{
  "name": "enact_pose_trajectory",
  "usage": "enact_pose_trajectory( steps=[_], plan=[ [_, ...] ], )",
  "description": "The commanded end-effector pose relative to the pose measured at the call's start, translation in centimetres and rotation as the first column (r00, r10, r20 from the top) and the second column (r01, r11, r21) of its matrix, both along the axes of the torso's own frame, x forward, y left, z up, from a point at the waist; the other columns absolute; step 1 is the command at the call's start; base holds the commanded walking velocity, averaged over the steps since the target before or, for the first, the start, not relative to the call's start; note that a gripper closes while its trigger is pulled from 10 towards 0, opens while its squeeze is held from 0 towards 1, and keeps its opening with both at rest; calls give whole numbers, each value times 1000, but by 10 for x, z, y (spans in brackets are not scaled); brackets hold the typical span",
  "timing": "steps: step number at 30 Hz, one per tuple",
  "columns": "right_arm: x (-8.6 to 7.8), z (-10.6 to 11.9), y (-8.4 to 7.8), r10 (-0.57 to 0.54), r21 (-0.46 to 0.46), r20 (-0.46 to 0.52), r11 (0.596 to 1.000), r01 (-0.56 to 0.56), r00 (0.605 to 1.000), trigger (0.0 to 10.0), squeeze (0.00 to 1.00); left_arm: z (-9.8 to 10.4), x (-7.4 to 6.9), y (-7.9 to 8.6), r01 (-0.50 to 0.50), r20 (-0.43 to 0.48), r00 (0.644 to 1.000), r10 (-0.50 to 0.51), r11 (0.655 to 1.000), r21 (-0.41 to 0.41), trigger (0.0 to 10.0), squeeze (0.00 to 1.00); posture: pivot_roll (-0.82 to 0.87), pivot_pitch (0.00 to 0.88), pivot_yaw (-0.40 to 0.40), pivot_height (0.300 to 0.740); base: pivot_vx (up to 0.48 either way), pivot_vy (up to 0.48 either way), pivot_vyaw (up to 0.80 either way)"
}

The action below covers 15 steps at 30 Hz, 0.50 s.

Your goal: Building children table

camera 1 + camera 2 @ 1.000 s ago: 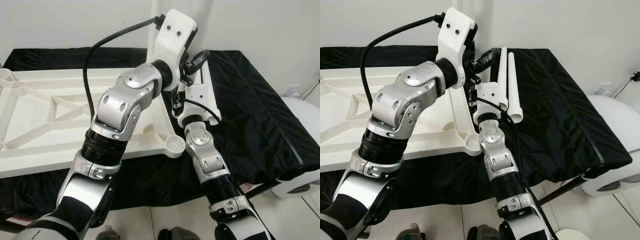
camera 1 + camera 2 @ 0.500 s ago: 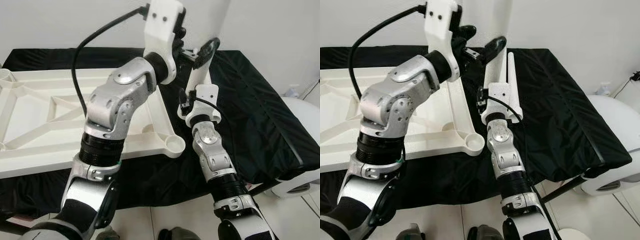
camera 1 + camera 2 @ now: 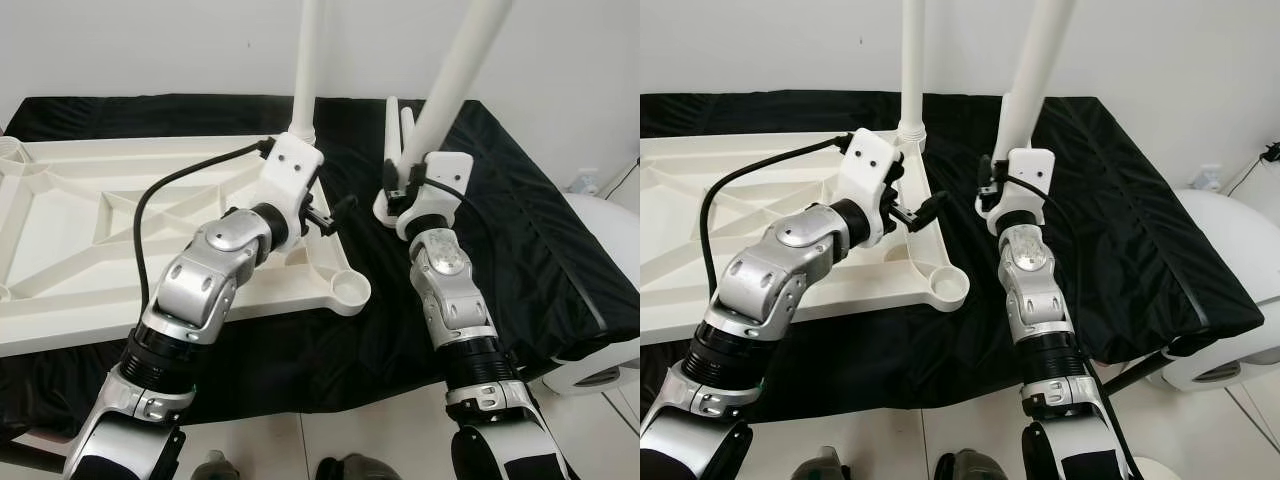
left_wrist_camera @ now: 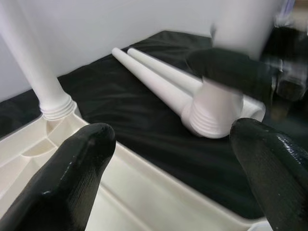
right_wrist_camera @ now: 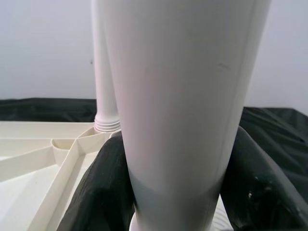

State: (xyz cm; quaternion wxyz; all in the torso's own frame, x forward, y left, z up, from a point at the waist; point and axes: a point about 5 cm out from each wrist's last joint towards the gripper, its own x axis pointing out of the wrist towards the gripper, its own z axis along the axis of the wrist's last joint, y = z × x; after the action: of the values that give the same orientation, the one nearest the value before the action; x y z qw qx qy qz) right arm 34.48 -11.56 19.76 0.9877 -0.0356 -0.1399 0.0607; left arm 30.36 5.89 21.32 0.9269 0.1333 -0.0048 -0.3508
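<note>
Right gripper [image 5: 178, 192]: clamped on tapered white plastic table leg [image 3: 455, 75], held upright over black-draped counter [image 3: 520, 230]
Left gripper [image 4: 168, 168]: spread wide; hovering by upturned white plastic tabletop [image 3: 80, 240] edge
Mounted leg [image 3: 306, 70]: upright in far corner socket; two spare legs [image 4: 159, 79] laid on counter

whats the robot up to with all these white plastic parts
It is assembling a child's table. The white tabletop lies upside down on a black cloth, with one leg already standing in a corner socket. The right gripper holds a second leg upright, and the left gripper is open nearby. Two more legs lie on the cloth.
</note>
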Motion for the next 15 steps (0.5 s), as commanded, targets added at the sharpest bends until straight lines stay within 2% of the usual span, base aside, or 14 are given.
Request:
enact_pose_trajectory(
  steps=[1,5,10,12,14,15],
  plan=[
    [-2,5,-4,9,-20,30,1000,-8,1000,10000,0,-18,-8,-5,90,-37,995,-88,994,68,10000,0,46,15,-86,740,0,0,0],
    [-4,3,-9,16,-48,35,999,-15,999,10000,0,-34,-13,4,99,-53,994,-94,989,112,10000,0,42,13,-86,740,0,0,0],
    [-5,2,-16,17,-65,32,998,-15,999,10000,0,-46,-20,14,116,-46,993,-111,985,128,10000,0,46,14,-88,740,0,0,0],
    [-4,2,-17,16,-67,30,998,-14,999,10000,0,-50,-24,17,133,-57,990,-126,982,131,10000,0,49,15,-88,740,0,0,0],
    [-4,2,-22,8,-74,28,997,-6,1000,10000,0,-57,-35,25,208,-85,976,-200,973,102,10000,0,54,14,-88,740,0,0,0],
    [-4,2,-22,8,-74,28,997,-6,1000,10000,0,-57,-35,25,208,-85,976,-200,973,102,10000,0,54,14,-88,740,0,0,0]
  ],
)
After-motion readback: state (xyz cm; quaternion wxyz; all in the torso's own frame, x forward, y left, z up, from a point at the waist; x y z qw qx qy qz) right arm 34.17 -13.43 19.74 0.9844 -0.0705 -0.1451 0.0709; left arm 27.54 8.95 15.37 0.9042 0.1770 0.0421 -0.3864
